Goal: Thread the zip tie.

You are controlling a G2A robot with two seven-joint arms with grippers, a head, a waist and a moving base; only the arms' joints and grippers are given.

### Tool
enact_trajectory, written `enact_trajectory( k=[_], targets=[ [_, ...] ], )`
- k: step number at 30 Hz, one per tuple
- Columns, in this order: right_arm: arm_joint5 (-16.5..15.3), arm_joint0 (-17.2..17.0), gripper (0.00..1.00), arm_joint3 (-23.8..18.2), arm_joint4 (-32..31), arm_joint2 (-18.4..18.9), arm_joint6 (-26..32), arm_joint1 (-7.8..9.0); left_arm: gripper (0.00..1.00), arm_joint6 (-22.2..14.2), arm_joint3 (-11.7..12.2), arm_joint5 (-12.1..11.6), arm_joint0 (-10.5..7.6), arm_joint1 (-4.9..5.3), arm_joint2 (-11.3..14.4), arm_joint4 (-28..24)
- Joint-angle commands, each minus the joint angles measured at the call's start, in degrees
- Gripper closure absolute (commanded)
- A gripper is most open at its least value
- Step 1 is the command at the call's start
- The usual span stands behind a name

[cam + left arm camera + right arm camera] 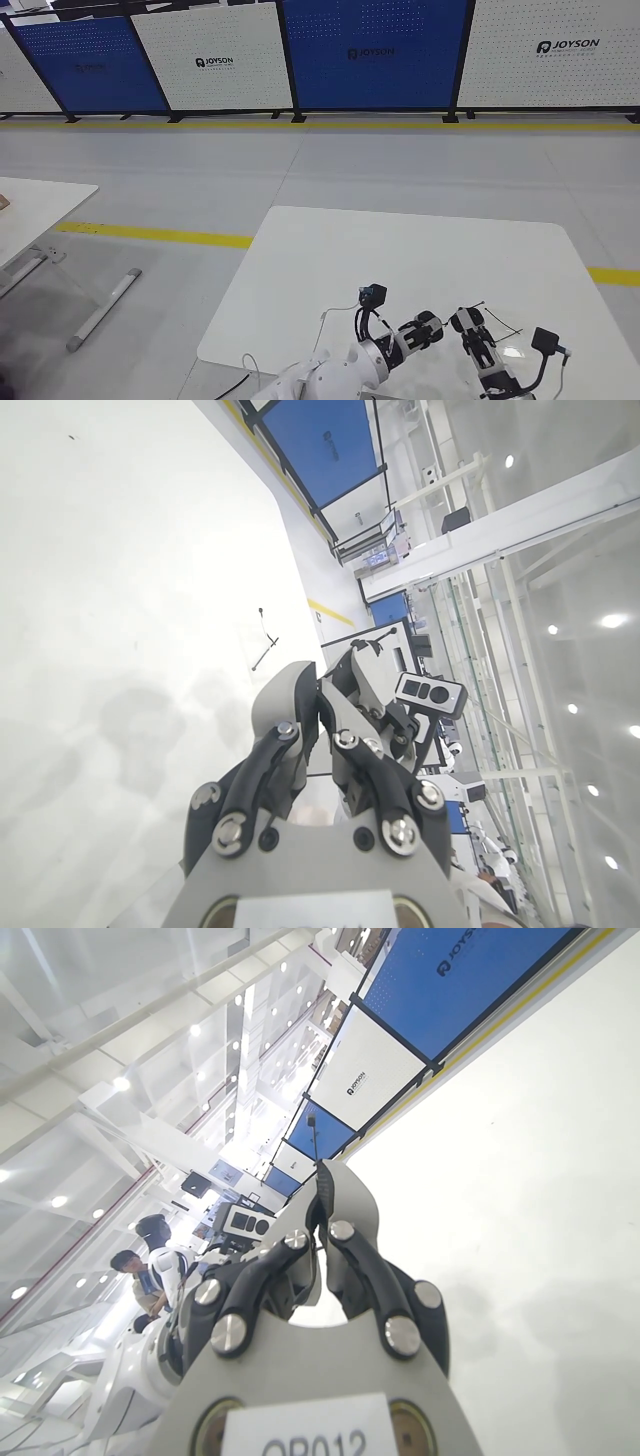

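Note:
My right gripper [322, 1168] is shut on a thin black zip tie [314, 1138], whose head end sticks out past the fingertips. In the top view this gripper [466, 320] hovers well above the white table [400, 250] near its front edge. My left gripper [316, 682] is shut, and I see nothing between its pads. It sits close beside the right gripper [357, 650], whose tie tip [387, 634] points away. From above, the left gripper [432, 326] is just left of the right one. Another thin black strip [264, 640] lies on the table to the right of the right gripper.
The white table stretches far and wide ahead of the grippers; its front edge is just behind them. A second white table [40, 205] stands off to the left across the floor. Blue and white fence panels [375, 55] line the back.

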Motion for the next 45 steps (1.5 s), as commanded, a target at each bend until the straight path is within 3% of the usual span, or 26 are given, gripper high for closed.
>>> enact_trajectory(
  k=[1, 13, 14, 16, 19, 25, 28, 31, 35, 37, 45],
  targets=[
    [0.0, 0.0, 1.00, 0.0, -0.2, 0.0, 0.3, 0.02, 1.00, 0.3, 0.0, -1.0, 0.05, -0.05, 0.0, -0.2],
    [-0.6, -0.3, 1.00, 0.0, 1.1, 0.7, 0.6, 0.11, 1.00, 0.6, 0.1, -2.4, 0.63, -0.11, 0.0, -0.5],
    [-0.6, -0.3, 1.00, 0.0, 1.2, 0.8, 0.6, 0.12, 0.69, 0.6, 0.1, -2.4, 0.65, -0.10, -0.1, -0.6],
    [-0.5, -0.2, 1.00, 0.2, 1.2, 0.8, 0.6, 0.12, 0.59, 0.5, 0.1, -2.5, 0.73, -0.08, -0.2, -0.6],
    [-0.2, -0.1, 1.00, 0.3, 1.0, 0.8, 0.4, 0.10, 0.54, 0.5, 0.0, -2.7, 0.96, -0.03, -0.4, -0.6],
    [0.3, 0.0, 1.00, 0.3, 0.4, 0.6, -0.4, 0.03, 0.56, 0.7, -0.5, -2.9, 1.54, 0.09, -0.8, -0.3],
    [0.6, 0.1, 1.00, 0.2, 0.2, 0.5, -0.8, -0.01, 0.63, 0.7, -0.7, -2.9, 1.71, 0.16, -1.0, -0.1],
    [0.9, 0.1, 1.00, 0.2, 0.2, 0.5, -1.1, -0.04, 0.75, 0.7, -0.9, -2.9, 1.84, 0.21, -1.3, -0.1],
    [1.1, 0.1, 1.00, 0.2, 0.1, 0.4, -1.3, -0.07, 0.82, 0.3, -0.8, -2.5, 1.68, 0.23, -1.5, -0.1],
    [1.1, 0.1, 1.00, 0.2, 0.1, 0.4, -1.4, -0.09, 1.00, 0.2, -0.8, -2.3, 1.49, 0.19, -1.4, -0.1],
    [1.0, 0.1, 1.00, -0.1, 0.2, 0.2, -1.5, -0.14, 1.00, 0.2, -1.0, -2.2, 1.32, 0.13, -1.3, 0.1]
  ],
)
